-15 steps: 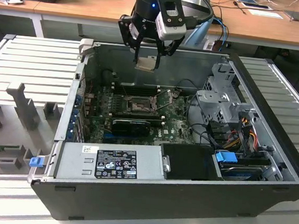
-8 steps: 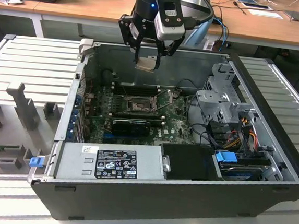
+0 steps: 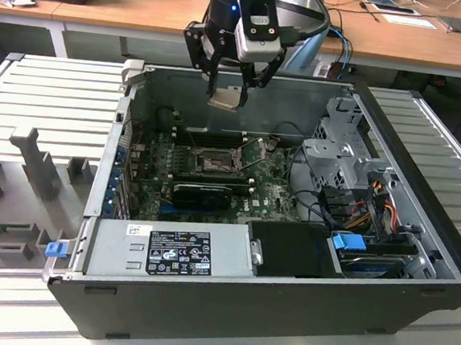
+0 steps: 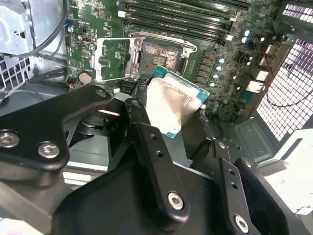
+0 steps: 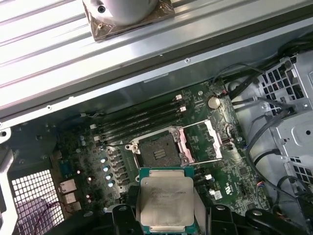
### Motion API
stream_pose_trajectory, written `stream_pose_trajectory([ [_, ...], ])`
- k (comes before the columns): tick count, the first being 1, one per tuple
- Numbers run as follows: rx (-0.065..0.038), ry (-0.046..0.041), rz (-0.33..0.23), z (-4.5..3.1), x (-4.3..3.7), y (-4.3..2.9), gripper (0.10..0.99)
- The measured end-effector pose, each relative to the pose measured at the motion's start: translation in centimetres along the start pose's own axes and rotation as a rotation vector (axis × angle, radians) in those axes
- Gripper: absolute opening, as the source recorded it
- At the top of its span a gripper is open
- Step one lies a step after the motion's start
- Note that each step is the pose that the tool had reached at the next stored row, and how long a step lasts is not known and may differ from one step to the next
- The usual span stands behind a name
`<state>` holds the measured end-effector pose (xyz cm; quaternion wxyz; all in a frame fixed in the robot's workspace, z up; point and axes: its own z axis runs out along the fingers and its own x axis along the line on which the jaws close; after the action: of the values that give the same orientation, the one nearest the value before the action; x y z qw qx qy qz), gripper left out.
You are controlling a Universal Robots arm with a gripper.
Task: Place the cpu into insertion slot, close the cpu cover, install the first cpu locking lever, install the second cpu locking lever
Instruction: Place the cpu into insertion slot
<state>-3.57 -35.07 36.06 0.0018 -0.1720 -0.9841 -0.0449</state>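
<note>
Gripping the cpu (image 5: 165, 199), the hand (image 3: 227, 95) hangs above the uncovered insertion slot (image 5: 157, 152)

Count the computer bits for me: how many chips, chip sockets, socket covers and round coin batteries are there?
cpu: 1, held in the jaws
insertion slot: 1, with nothing in it
cpu cover: 1, flipped open
coin battery: 1
Total: 4

Exterior view, upper centre: gripper (image 3: 231, 92) holds the cpu (image 3: 225, 99) above the case (image 3: 283, 306). Mid-frame below: insertion slot (image 3: 212, 165), with the cpu cover (image 5: 185, 147) lying open beside it. Lower centre: power supply (image 3: 167, 252).
</note>
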Motion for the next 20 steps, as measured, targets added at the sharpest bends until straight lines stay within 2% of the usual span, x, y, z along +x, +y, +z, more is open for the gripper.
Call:
stream_pose_trajectory([
  [7,-0.001,-0.0060,0.068,0.01,0.00,0.00,0.525],
  [20,-0.003,-0.0214,0.238,0.10,0.00,-0.01,0.525],
])
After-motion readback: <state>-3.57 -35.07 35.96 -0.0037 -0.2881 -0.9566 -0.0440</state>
